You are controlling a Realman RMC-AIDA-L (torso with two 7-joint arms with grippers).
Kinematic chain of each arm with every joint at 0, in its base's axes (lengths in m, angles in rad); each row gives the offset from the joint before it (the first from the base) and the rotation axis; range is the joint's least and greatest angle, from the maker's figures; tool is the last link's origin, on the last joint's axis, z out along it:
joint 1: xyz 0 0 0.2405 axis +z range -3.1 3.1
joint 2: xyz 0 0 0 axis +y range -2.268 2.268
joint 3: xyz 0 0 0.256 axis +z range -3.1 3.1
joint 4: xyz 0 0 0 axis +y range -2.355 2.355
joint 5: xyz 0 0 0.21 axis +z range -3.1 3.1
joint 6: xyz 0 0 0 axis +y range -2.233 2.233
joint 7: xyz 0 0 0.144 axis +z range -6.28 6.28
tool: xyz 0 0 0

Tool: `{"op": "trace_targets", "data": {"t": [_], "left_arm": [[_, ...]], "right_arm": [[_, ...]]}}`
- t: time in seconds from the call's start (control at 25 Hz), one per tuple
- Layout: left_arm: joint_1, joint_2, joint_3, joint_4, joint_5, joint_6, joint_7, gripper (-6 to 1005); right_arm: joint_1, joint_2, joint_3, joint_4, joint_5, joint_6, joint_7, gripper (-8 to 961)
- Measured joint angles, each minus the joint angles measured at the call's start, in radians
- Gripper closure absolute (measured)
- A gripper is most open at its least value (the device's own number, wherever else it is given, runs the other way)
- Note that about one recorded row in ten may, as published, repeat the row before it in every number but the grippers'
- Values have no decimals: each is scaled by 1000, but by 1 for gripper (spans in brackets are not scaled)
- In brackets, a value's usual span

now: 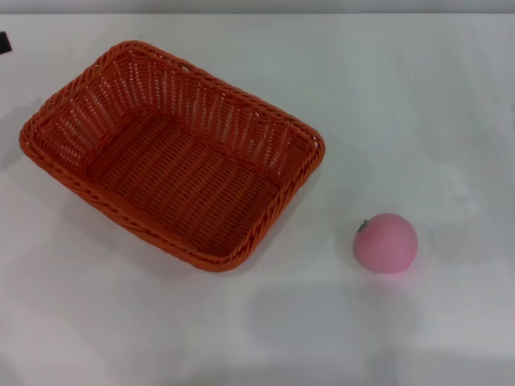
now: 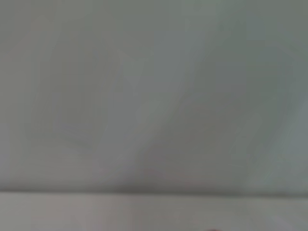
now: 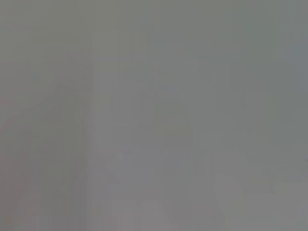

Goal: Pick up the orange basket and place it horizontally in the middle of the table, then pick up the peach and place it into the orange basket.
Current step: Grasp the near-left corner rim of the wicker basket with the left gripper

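The orange basket (image 1: 173, 153) lies on the white table (image 1: 418, 104) left of centre in the head view, turned at a slant with its long side running from far left to near right; nothing lies inside it. The peach (image 1: 385, 242), a pink ball with a small green mark on its upper left, rests on the table to the right of the basket and nearer to me, well apart from it. Only the tip of my left gripper shows at the upper left edge of the head view. Both wrist views hold only a blank grey-white surface.
The small dark thing at the far left edge is the tip of my left gripper, above the table. Bare tabletop surrounds the basket and the peach on all sides.
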Motion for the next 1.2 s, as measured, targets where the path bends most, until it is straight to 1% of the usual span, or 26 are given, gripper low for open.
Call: {"op": "trace_targets", "data": {"t": [0.16, 0.24, 0.36, 0.44, 0.64, 0.76, 0.84, 1.04, 1.08, 1.12, 1.2], "left_arm": [[-78, 46, -5, -2, 155, -83, -113, 212], [-117, 56, -7, -1, 252, -107, -154, 212], [-151, 57, -7, 0, 347, -121, -173, 212], [-167, 57, -1, 18, 378, -120, -172, 212], [-210, 57, 2, 98, 417, -99, -146, 212], [-227, 53, 7, 133, 427, -78, -130, 211], [-234, 51, 25, 151, 432, -62, -126, 211], [-248, 47, 100, 193, 437, -13, -125, 233], [-248, 47, 100, 193, 437, -13, -125, 237], [-252, 45, 130, 202, 438, 10, -125, 241], [-260, 44, 152, 218, 439, 33, -125, 250]], "right_arm": [[-2, 2, -1, 9, -1, 8, 0, 200], [-4, 3, -1, 17, -2, 12, 0, 200], [-8, 3, -2, 38, -2, 16, -3, 200], [-12, 3, -4, 48, -2, 19, -5, 200], [-22, 3, -13, 52, -3, 26, -1, 200], [-26, 3, -14, 52, -3, 32, 0, 200], [-27, 3, -16, 52, -3, 33, 0, 200], [-29, 2, -27, 51, -3, 33, 0, 199], [-29, 2, -27, 51, -3, 33, 0, 199], [-29, 2, -27, 51, -3, 32, 0, 199], [-29, 2, -28, 52, -3, 30, 0, 200]]}}
